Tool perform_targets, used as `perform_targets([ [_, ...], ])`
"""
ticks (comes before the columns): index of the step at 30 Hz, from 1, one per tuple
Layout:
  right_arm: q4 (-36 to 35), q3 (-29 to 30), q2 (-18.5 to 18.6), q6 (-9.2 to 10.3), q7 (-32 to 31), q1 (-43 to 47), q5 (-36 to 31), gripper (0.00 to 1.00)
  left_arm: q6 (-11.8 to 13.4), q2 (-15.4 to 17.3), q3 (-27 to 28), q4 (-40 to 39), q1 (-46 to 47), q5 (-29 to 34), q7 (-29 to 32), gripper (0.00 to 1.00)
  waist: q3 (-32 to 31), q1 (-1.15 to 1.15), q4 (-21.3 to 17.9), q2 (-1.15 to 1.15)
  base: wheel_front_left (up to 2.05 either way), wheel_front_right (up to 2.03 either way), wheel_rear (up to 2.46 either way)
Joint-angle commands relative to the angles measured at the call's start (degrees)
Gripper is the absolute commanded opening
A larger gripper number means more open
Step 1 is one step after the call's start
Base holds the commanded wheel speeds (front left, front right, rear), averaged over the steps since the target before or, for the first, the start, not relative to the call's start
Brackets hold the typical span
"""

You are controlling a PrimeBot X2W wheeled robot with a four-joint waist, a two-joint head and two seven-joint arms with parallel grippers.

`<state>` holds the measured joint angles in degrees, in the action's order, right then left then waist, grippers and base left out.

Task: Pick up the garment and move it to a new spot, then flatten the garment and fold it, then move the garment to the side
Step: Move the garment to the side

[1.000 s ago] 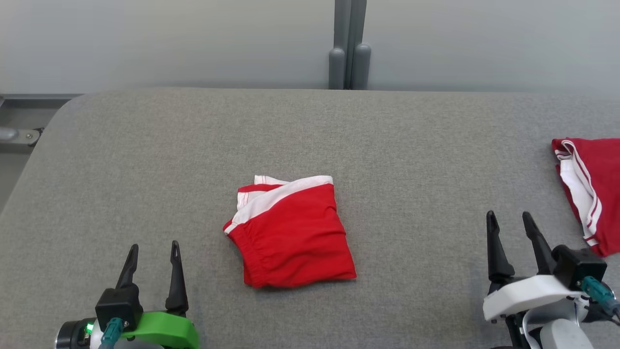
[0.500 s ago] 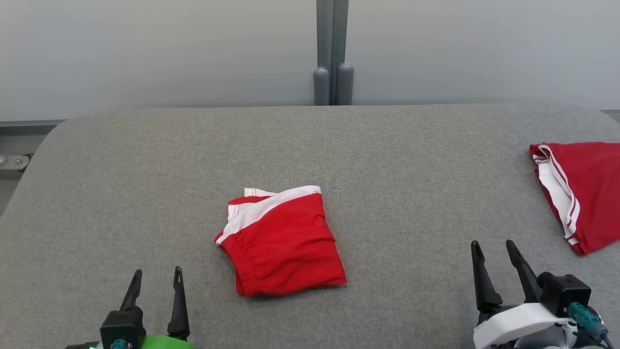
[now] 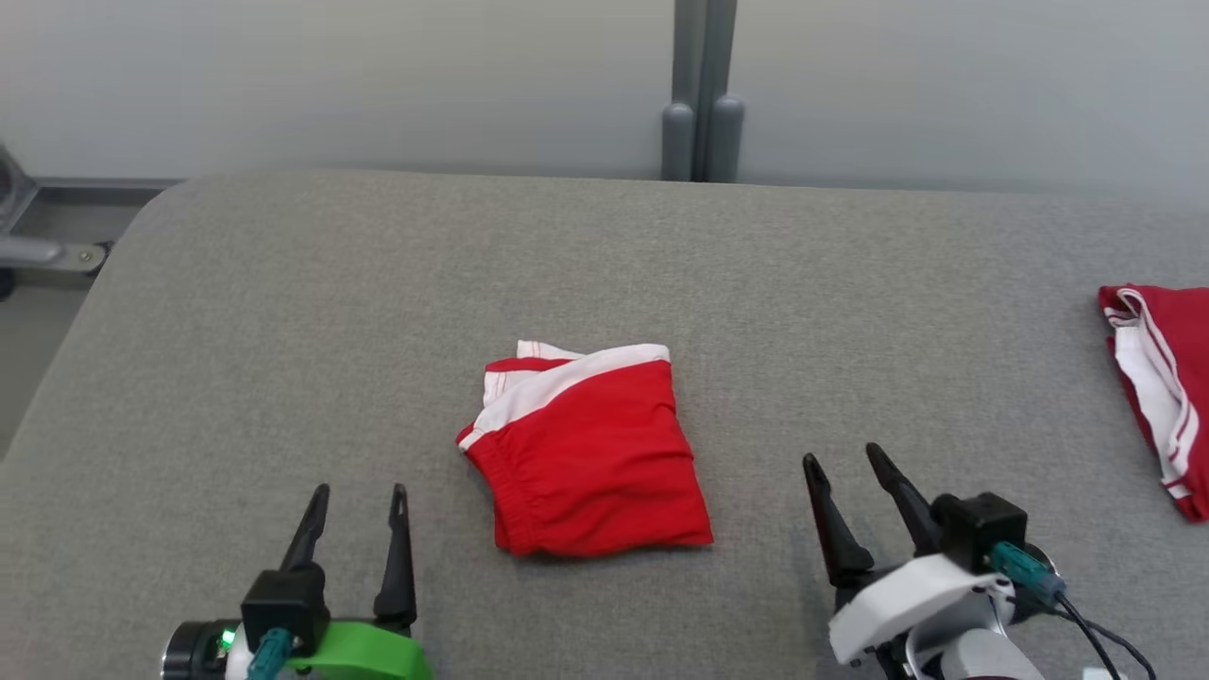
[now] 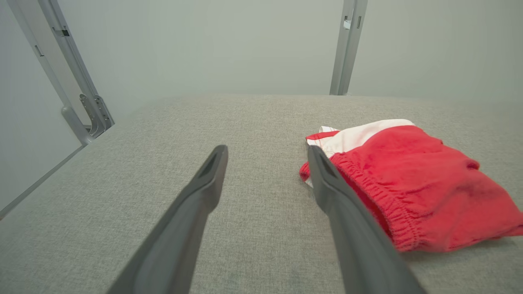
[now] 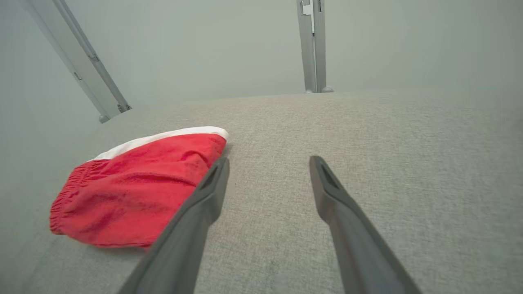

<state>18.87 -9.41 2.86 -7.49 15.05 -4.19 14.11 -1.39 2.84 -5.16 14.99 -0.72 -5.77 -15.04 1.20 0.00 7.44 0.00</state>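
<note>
The garment point(image 3: 590, 453) lies in the middle of the head view, a compact red block on the grey counter point(image 3: 283, 331). Its white waistband runs along the upper edge and a gathered hem down its left side. It looks folded over on itself rather than spread out. So I judge that the flattening and folding are done and the step in hand is the last one, moving it to the side. From a single moment I cannot rule out that it is only a loose bundle waiting for the first pick.

The left tool point(image 3: 360, 491) sits at the lower left of the head view with its fingers wide apart and nothing between them. It is near the garment's lower left corner but clear of it. In the left wrist view the cloth lies just right of the right finger, and I cannot tell if they touch. The right tool point(image 3: 841, 455) is at the lower right, also spread wide and empty, apart from the garment's right edge. In the right wrist view the cloth lies off to the left.

A second garment point(image 3: 1166, 387), red with white stripes, lies at the right edge of the head view, well apart from the first. That side may be where finished pieces go.

The next move probably calls for the right tool to close in from the right side. It would need to pinch through all the layers at the edge, so the fold holds together as it is lifted or slid. A grip on the top layer alone could pull the fold open.
</note>
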Motion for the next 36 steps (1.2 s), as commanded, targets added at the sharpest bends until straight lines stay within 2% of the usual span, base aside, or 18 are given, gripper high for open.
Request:
perform_targets([
  [1, 1.17, -1.38, 0.12, 0.02, 0.13, -2.26, 0.73, 1.0, -0.01, 0.14, -1.25, -0.22, 1.51, -0.21, -0.13, 1.0, 2.95, 0.0, 4.55, 0.0, 0.0, 0.0, 0.0],
  [6, 8.3, -3.57, 0.16, 0.02, 0.13, -8.69, 4.02, 1.0, 0.4, 0.15, -4.77, 0.13, 3.08, -0.89, -0.13, 1.0, 5.35, 0.0, 10.94, 0.0, 0.0, 0.0, 0.0],
  [10, 14.37, -4.96, 0.19, 0.02, 0.13, -12.66, 8.62, 1.0, 0.98, 0.13, -5.18, 0.04, 3.3, -1.03, -0.13, 1.0, 6.69, 0.0, 14.84, 0.0, 0.0, 0.0, 0.0],
  [14, 19.61, -6.81, 0.2, 0.02, 0.13, -15.14, 13.44, 1.0, 1.19, 0.12, -5.22, -0.11, 3.27, -1.04, -0.13, 1.0, 7.66, 0.0, 17.34, 0.0, 0.0, 0.0, 0.0],
  [20, 27.19, -8.28, 0.16, 0.01, 0.11, -18.07, 16.2, 1.0, 1.47, 0.12, -5.72, -0.43, 3.73, -1.67, -0.13, 1.0, 8.5, 0.0, 18.79, 0.0, 0.0, 0.0, 0.0],
  [21, 27.72, -9.0, 0.0, 0.0, 0.01, -18.19, 16.96, 0.78, 1.59, 0.12, -5.67, -0.49, 3.79, -1.73, -0.13, 1.0, 8.57, 0.0, 18.76, 0.0, 0.0, 0.0, 0.0],
  [22, 27.93, -9.7, -0.06, -0.01, -0.01, -18.49, 17.26, 0.12, 1.72, 0.12, -5.58, -0.48, 3.76, -1.66, -0.13, 1.0, 8.58, 0.0, 18.61, 0.0, 0.0, 0.0, 0.0],
  [23, 27.67, -10.37, -0.15, -0.01, -0.01, -18.74, 17.92, 0.0, 1.91, 0.12, -5.4, -0.45, 3.71, -1.65, -0.13, 1.0, 8.58, 0.0, 18.27, 0.0, 0.0, 0.0, 0.0],
  [26, 26.27, -9.98, 0.11, 0.0, -0.01, -19.61, 17.19, 0.0, 1.75, 0.12, -5.02, -0.52, 3.6, -1.35, -0.13, 1.0, 8.28, 0.0, 16.43, 0.0, 0.0, 0.0, 0.0],
  [30, 24.51, -7.68, 0.35, 0.05, 0.07, -19.12, 15.57, 0.0, 1.36, 0.14, -4.18, -0.54, 3.63, -0.47, -0.13, 1.0, 7.13, 0.0, 12.05, 0.0, 0.0, 0.0, 0.0],
  [36, 22.91, -4.95, 0.23, 0.06, 0.07, -16.33, 14.51, 0.0, 0.53, 0.15, -2.53, -0.73, 3.72, 0.49, -0.13, 1.0, 5.05, 0.0, 1.07, 0.0, 0.0, 0.0, 0.0],
])
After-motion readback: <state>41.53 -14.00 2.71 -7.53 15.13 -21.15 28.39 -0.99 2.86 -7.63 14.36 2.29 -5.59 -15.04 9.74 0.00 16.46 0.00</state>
